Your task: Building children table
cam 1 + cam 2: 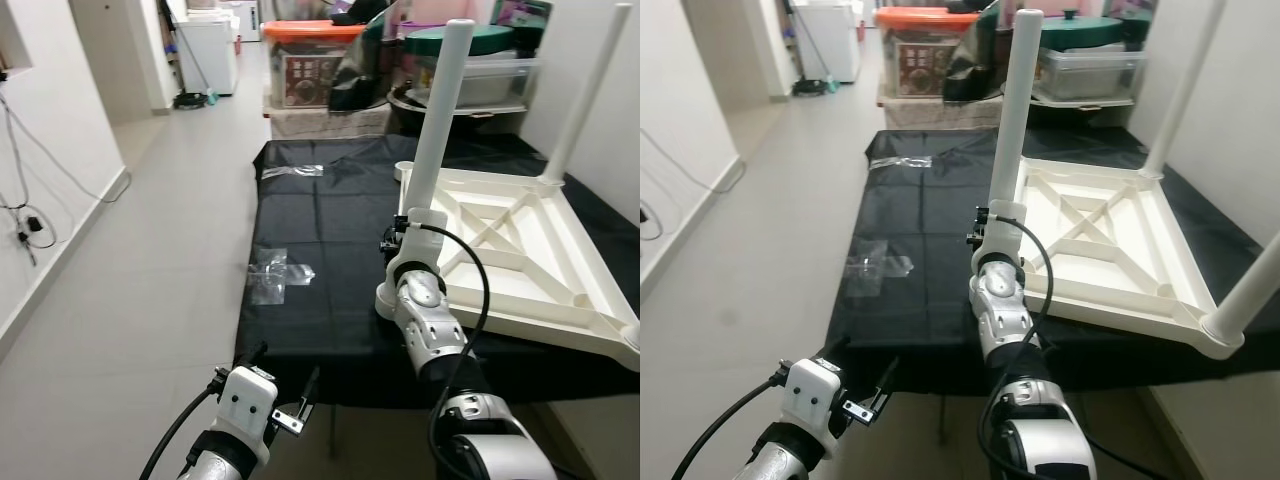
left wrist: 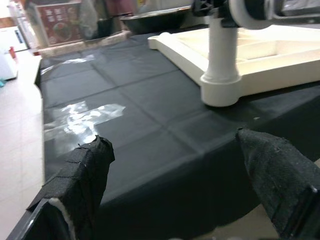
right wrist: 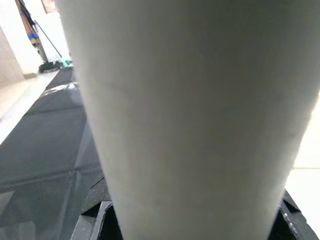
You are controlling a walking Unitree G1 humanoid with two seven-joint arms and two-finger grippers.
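Observation:
A white children's table top (image 1: 530, 325) lies upside down on a surface covered in black cloth (image 1: 320, 230). A white leg (image 1: 440, 120) stands upright in its near left corner socket (image 2: 219, 92). My right gripper (image 1: 402, 240) is shut around the low part of this leg, which bulks between its fingers (image 3: 97, 212) in the right wrist view. Another leg (image 1: 585, 100) stands at the far right corner, and a third (image 1: 1250, 290) at the near right. The far left socket (image 1: 404, 168) holds no leg. My left gripper (image 1: 285, 378) hangs open, low before the cloth's front edge, with nothing in it.
Crumpled clear plastic (image 1: 280, 272) lies on the cloth's left part, and more (image 1: 292, 171) farther back. An orange-lidded bin (image 1: 312, 60) and a green-lidded container (image 1: 470, 45) stand behind. A white wall runs along the right. Tiled floor (image 1: 150, 250) stretches to the left, with cables (image 1: 25, 220) on the wall.

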